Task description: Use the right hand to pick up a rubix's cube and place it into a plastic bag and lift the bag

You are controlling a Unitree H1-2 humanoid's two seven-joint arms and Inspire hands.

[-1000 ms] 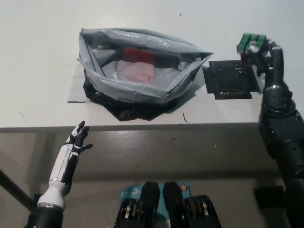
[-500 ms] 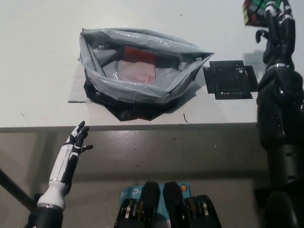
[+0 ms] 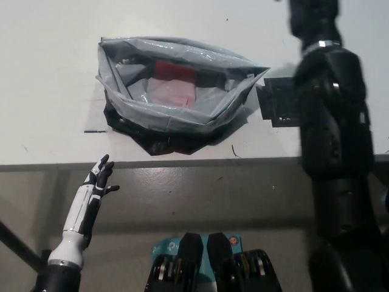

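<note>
Nearest us, our white left hand [image 3: 96, 182] rests below the table's front edge, short of the plastic bag [image 3: 176, 97] and to its left, fingers spread and holding nothing. It plays no part in this step, so we leave it there.

Our black right arm [image 3: 331, 121] rises steeply to the right of the bag and runs out through the top of the picture, covering most of the dark mat [image 3: 276, 100] that lies just right of the bag. The right hand is out of view, so we cannot tell whether its fingers are closed on anything, and the cube shows nowhere in this view either; we judge it is probably up there in the hand.

The bag sits open on the white table [image 3: 48, 73], its mouth wide and its grey rim folded outward, with a reddish patch showing inside.

To do this well, we should carry the hand left until it is over the middle of the mouth, lower it inside the rim, and only then release. The right-hand wall leans outward and could snag or fold in if we come across too low.
</note>
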